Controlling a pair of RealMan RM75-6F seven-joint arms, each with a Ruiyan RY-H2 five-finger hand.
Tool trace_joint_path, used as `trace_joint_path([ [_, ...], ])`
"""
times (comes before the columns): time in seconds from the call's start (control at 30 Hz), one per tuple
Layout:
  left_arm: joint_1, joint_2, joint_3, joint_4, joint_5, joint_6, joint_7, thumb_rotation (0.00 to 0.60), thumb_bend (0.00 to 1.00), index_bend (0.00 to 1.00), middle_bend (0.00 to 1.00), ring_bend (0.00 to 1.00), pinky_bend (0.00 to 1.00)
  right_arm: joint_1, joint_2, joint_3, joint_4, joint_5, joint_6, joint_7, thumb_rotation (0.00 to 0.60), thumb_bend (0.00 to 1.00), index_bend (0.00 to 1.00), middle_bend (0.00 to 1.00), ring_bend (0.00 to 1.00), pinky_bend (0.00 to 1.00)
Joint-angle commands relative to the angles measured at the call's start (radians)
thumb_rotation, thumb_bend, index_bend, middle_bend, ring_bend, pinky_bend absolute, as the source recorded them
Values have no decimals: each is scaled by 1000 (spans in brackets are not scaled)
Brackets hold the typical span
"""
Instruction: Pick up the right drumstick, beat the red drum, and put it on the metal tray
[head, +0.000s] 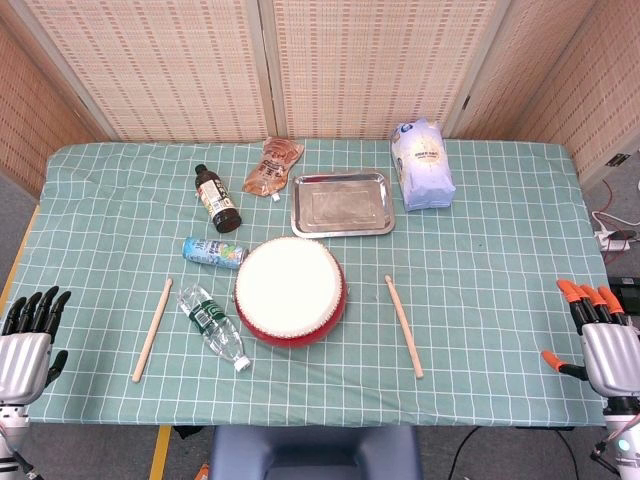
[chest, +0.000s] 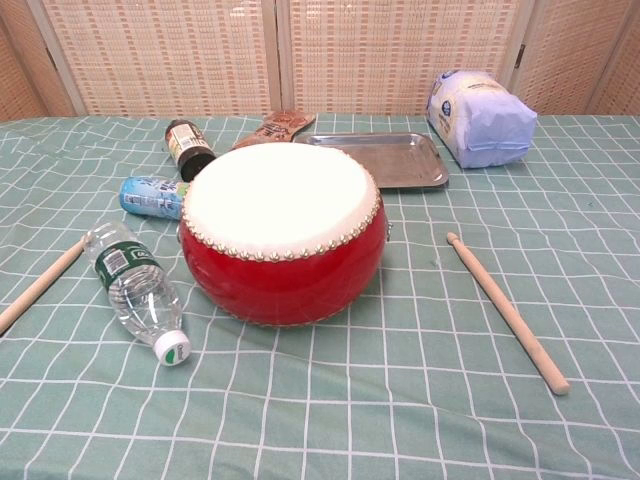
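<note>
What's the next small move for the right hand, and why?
Probably reach the right hand in toward the right drumstick. The stick lies untouched on the cloth beside the red drum, and the hand is open at the table edge, holding nothing.

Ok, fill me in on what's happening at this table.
Nothing is being handled yet. The left hand and right hand sit open at the table's near corners, holding nothing. The right drumstick lies on the cloth beside the red drum, and the metal tray behind the drum is empty.
</note>
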Motion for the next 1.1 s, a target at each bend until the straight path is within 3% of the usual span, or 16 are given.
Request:
trace_joint_path([
  [0.03,-2,-13,-1,16,5,3,-5,600,280,0,0,0,32,-2,2,1,-2,-9,11,5,600,118,0,91,0,63],
  [0.63,7,-10,2,11,10,21,-10,600,280,0,0,0,32,-6,-8,-12,16,-63,37,51,600,118,0,91,0,62],
  [1.0,9,-7,4,15,15,23,-20,600,278,0,0,0,32,63,-41,-15,0,-113,-42,34,600,118,0,91,0,58],
  [1.1,17,-6,12,22,21,29,-35,600,279,0,0,0,32,154,-128,-6,2,-149,-148,4,600,117,0,91,0,51],
])
